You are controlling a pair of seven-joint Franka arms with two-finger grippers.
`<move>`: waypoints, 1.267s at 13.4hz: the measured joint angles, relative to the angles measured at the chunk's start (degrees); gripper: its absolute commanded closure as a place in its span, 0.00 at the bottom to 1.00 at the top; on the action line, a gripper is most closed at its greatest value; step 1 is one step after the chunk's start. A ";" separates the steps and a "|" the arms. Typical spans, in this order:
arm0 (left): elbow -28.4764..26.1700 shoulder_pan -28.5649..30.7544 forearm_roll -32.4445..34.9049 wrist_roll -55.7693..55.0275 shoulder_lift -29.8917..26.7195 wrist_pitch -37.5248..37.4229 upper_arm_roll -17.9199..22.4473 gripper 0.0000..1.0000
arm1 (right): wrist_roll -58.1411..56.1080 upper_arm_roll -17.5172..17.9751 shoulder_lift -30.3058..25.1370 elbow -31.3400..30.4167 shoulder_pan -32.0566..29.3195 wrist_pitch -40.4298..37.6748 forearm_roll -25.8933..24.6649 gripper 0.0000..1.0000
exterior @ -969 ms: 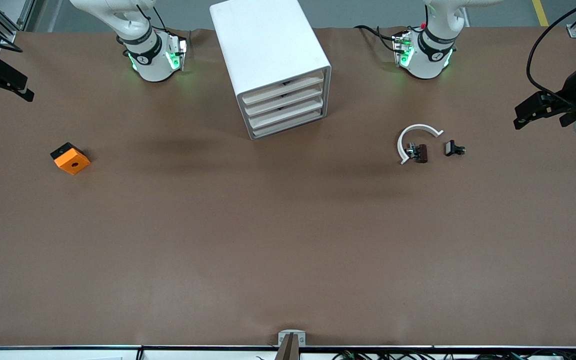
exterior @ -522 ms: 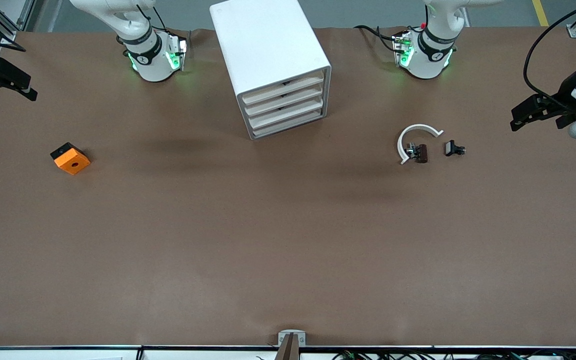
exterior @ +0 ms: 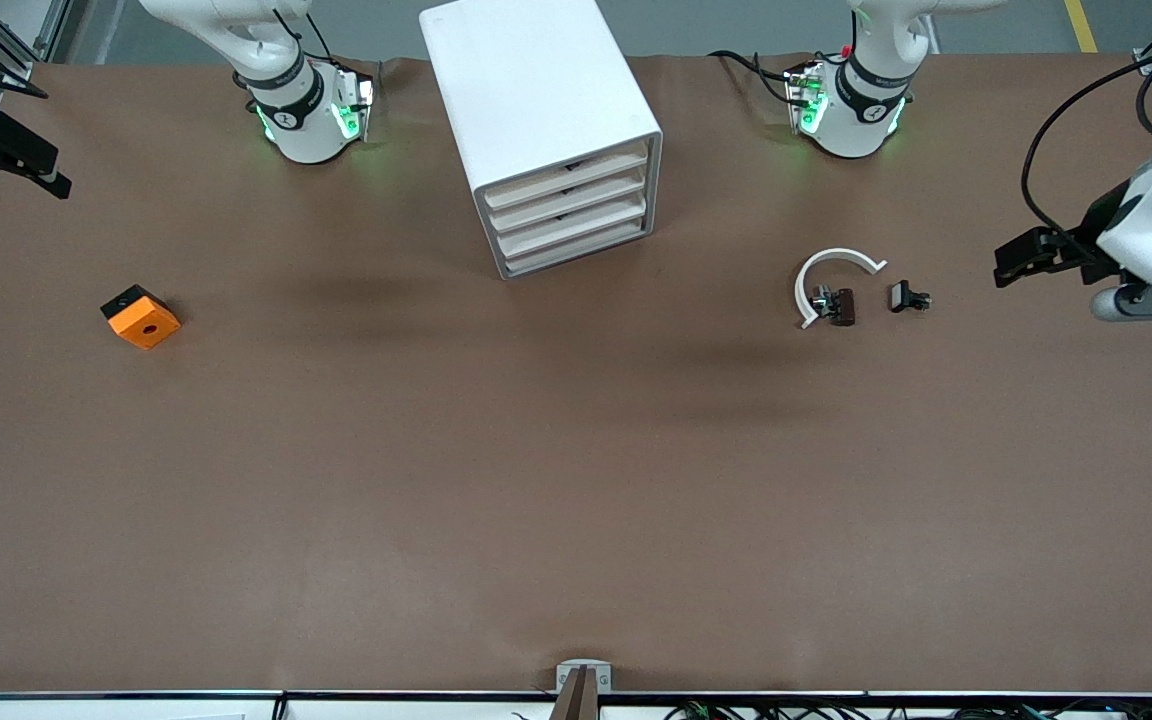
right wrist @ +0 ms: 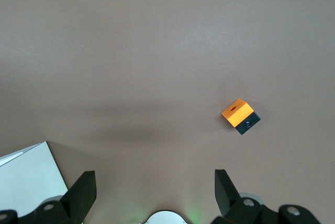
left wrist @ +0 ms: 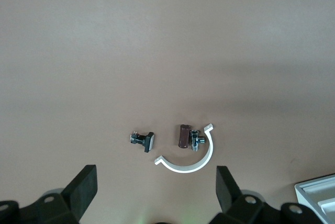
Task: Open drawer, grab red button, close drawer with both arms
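The button, with a dark red cap and a small bluish bit, lies on the table inside a white C-shaped ring. In the left wrist view the button is ahead of my open, empty left gripper. From the front, the left gripper hangs over the table at the left arm's end. The white drawer cabinet stands between the arm bases with all its drawers shut. My right gripper is open and empty over the table edge at the right arm's end.
A small black clip-like part lies beside the ring, toward the left arm's end. An orange block with a hole lies toward the right arm's end and shows in the right wrist view.
The left gripper has moved in over the table toward the clip and button. The right gripper has barely shifted.
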 measured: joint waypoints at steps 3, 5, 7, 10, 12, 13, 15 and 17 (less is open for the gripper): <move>0.01 -1.75 -0.04 -7.38 2.92 0.00 -1.10 0.00 | 0.00 -0.01 0.00 0.02 0.00 -0.23 0.00 0.00; -0.03 -4.11 -0.05 -17.17 4.89 -0.01 -1.74 0.00 | 0.00 0.00 0.00 0.03 0.00 -0.54 0.00 0.00; -0.15 -7.21 -0.06 -28.44 7.70 -0.03 -2.05 0.00 | 0.00 0.00 0.00 0.04 0.00 -0.66 0.00 0.00; -0.25 -12.76 -0.95 -46.78 14.76 0.03 -2.38 0.00 | 0.00 -0.01 0.00 0.10 0.00 -0.67 0.00 0.00; -0.18 -15.03 -5.76 -57.15 19.67 0.86 -2.51 0.00 | 0.00 -0.01 0.00 0.15 0.00 -0.51 0.00 0.00; -0.15 -15.90 -7.81 -62.16 21.94 1.36 -2.53 0.00 | 0.00 -0.02 0.00 0.18 0.00 -0.45 0.00 0.00; -0.04 -19.05 -9.90 -74.58 25.83 1.81 -2.62 0.00 | 0.00 -0.01 0.00 0.21 0.00 -0.22 0.00 0.00; 0.08 -22.92 -13.34 -89.59 28.97 2.38 -2.68 0.00 | 0.00 -0.01 0.00 0.22 0.00 -0.11 0.00 0.00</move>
